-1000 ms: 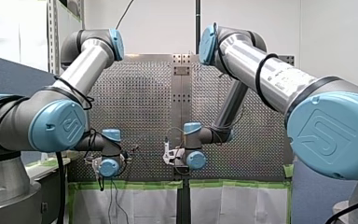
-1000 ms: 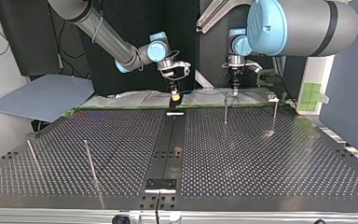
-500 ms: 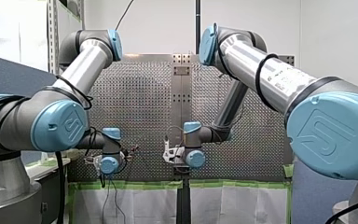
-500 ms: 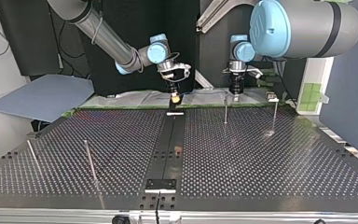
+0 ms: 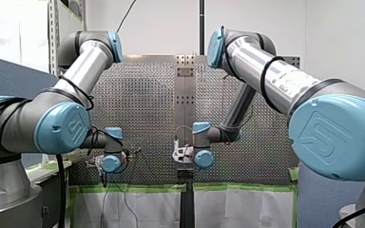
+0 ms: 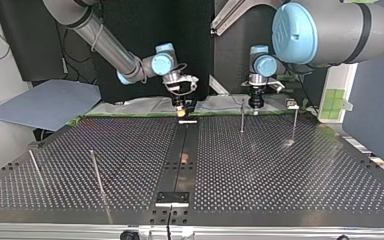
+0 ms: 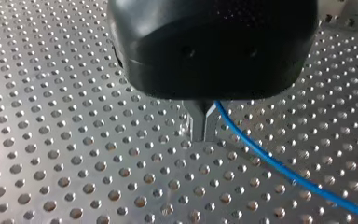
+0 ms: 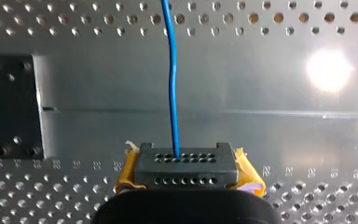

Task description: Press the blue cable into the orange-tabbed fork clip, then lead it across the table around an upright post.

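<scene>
Blue cable [image 8: 172, 93] is held at two places near the table edge nearest the arms. In the right wrist view it is seated in a dark block with rows of holes, gripped from either side by the yellow-padded fingers of my right gripper [image 8: 186, 170], and it runs straight ahead over the table's plain middle strip. In the left wrist view it is pinched by the narrow metal fingers [image 7: 196, 126] of my left gripper [image 7: 203, 128] and is carried off low over the perforated table [image 7: 65, 154].

The cable is judged thin, light and limp, with a smooth jacket that may slip. It would best be held close on either side of the fork clip, so that a short, taut span can be pressed down.

The fork clip cannot be made out with certainty. A small white piece [image 6: 187, 121] is seen under my right gripper in the top view. Thin upright posts [image 6: 242, 119] stand further out.

Tiny printed marks beside the holes cannot be read. Only an embossed emblem [image 5: 70, 127] is borne on the blue joint caps.
</scene>
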You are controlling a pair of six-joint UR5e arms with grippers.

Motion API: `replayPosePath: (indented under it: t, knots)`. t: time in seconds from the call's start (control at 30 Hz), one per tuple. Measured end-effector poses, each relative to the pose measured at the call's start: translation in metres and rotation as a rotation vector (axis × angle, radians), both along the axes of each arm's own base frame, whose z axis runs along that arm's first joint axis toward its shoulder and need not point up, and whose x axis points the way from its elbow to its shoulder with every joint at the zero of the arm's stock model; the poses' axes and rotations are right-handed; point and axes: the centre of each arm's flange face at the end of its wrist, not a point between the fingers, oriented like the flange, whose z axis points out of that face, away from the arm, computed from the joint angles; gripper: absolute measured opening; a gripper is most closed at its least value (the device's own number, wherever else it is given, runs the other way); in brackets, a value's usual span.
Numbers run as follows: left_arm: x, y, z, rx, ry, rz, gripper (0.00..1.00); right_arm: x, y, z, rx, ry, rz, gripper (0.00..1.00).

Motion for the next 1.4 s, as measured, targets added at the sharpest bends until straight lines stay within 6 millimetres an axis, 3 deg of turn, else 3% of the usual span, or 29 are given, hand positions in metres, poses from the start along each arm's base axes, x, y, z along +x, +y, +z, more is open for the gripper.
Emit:
replayPosePath:
  t: [0.37,0.63,0.8,0.83,0.87,0.9,0.93,0.97,1.03,1.07,1.23,1.4]
  knots:
    - [0.016,0.004,0.004,0.015,0.016,-0.008,0.00,-0.011,-0.026,0.005,-0.005,-0.008,-0.011,0.00]
    - [0.025,0.007,0.007,0.042,0.026,0.002,0.00,-0.017,-0.036,-0.018,0.024,0.021,-0.021,0.00]
    - [0.026,0.012,0.007,0.062,0.039,0.011,0.02,-0.018,-0.040,-0.022,0.027,0.025,-0.022,0.00]
    - [0.026,0.013,0.006,0.064,0.042,0.012,0.11,-0.018,-0.040,-0.022,0.027,0.026,-0.023,0.00]
    - [0.026,0.014,0.006,0.066,0.045,0.011,0.27,-0.019,-0.041,-0.022,0.026,0.026,-0.023,0.00]
    - [0.026,0.015,0.006,0.068,0.049,0.009,0.27,-0.019,-0.041,-0.022,0.026,0.027,-0.023,0.00]
    - [0.026,0.016,0.005,0.069,0.054,0.008,0.40,-0.019,-0.041,-0.022,0.026,0.027,-0.023,0.00]
    - [0.025,0.017,0.005,0.069,0.058,0.007,0.47,-0.019,-0.041,-0.022,0.026,0.028,-0.023,0.00]
    - [0.025,0.018,0.004,0.069,0.064,0.007,0.47,-0.019,-0.042,-0.022,0.026,0.028,-0.024,0.00]
    - [0.025,0.018,0.004,0.068,0.066,0.007,0.87,-0.019,-0.042,-0.022,0.026,0.028,-0.024,0.00]
    - [0.022,0.018,0.002,0.053,0.092,-0.003,1.00,-0.020,-0.042,-0.022,0.025,0.028,-0.025,0.00]
    - [0.020,0.018,0.000,0.023,0.113,-0.031,1.00,-0.020,-0.042,-0.022,0.027,0.029,-0.025,0.00]
